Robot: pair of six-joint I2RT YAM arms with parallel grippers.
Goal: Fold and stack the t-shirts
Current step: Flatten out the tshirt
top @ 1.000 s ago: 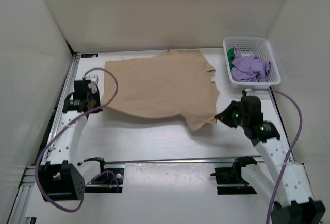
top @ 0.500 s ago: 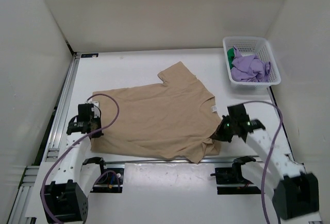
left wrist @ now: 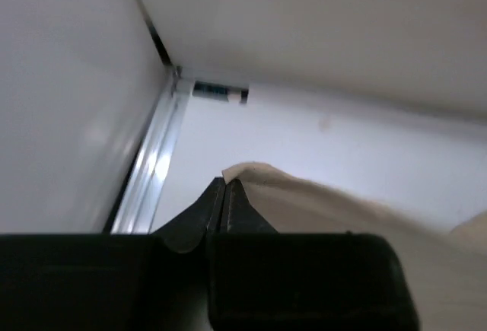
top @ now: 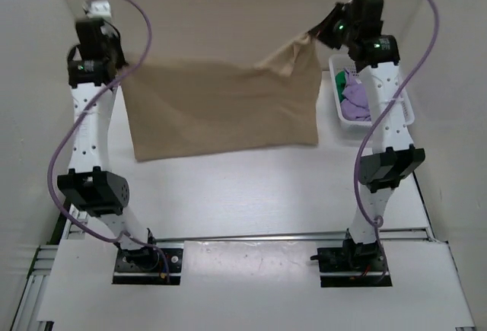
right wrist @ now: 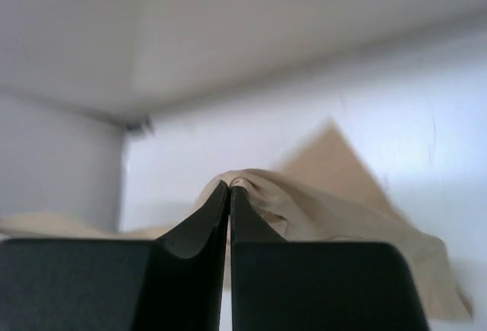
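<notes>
A tan t-shirt hangs spread in the air between both raised arms, its lower edge near the table. My left gripper is shut on the shirt's upper left corner; the cloth shows at its fingertips in the left wrist view. My right gripper is shut on the upper right corner; bunched tan cloth shows at its tips in the right wrist view.
A white basket at the back right holds purple and green garments, partly hidden by my right arm. White walls stand on three sides. A metal rail runs along the table's left edge.
Both arms have swung up from the table, lifting the tan shirt from lying flat to hanging stretched in the air.
</notes>
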